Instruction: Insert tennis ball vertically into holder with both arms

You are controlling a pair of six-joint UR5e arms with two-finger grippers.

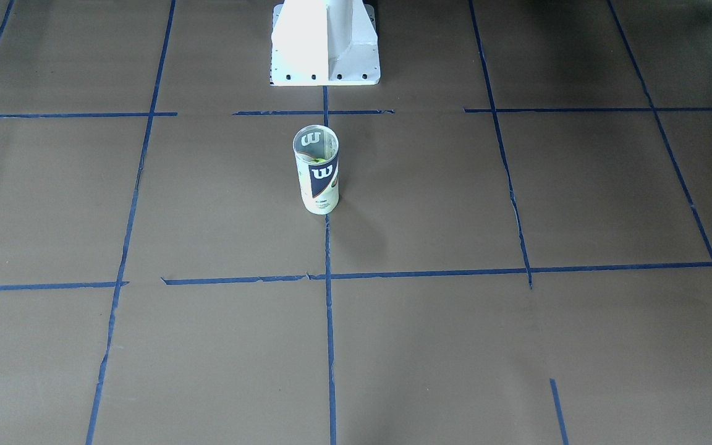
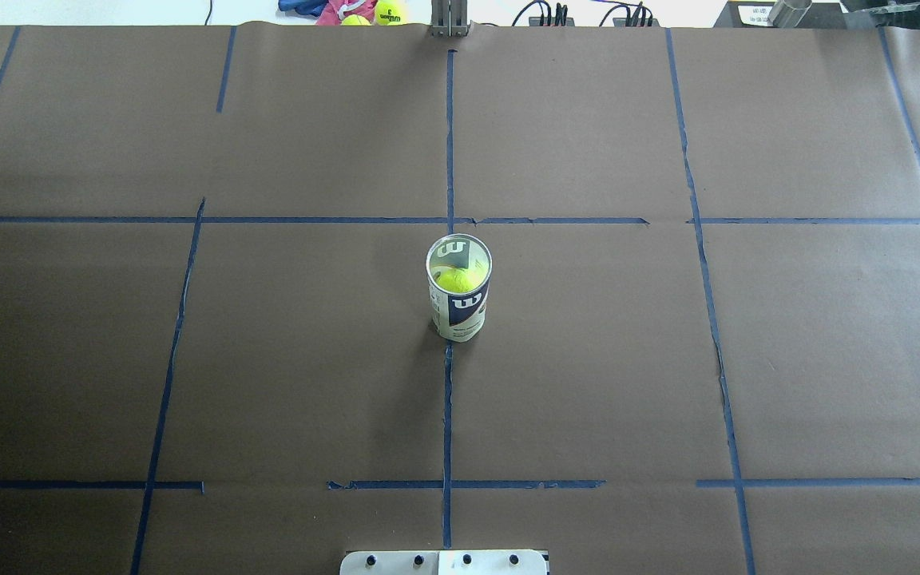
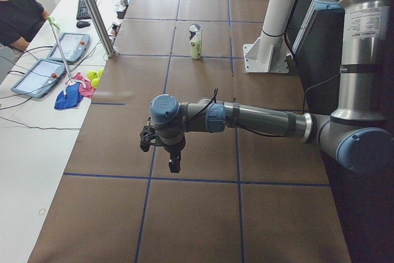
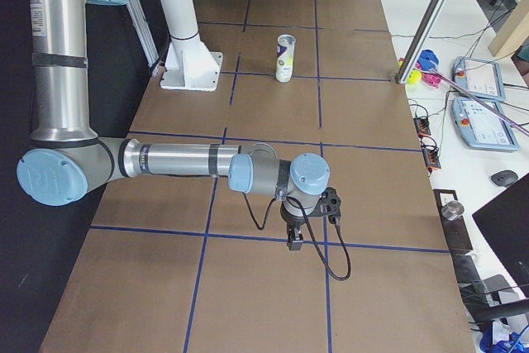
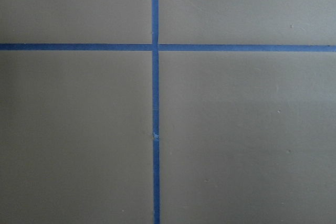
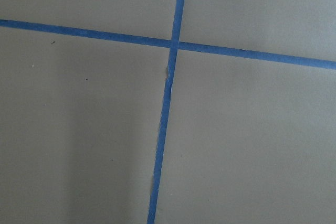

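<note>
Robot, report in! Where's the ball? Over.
Left tool and right tool hang away from can, open or shut unclear. Ball sits inside upright can. Nothing blocking the can.

Left arm (image 3: 265,120) and right arm (image 4: 178,159) are silver-grey tubes with blue joint caps (image 3: 164,109) (a white label (image 3: 363,24) on each).

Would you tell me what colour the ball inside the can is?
Fluorescent yellow-green tennis ball, clearest in the overhead view.
</note>
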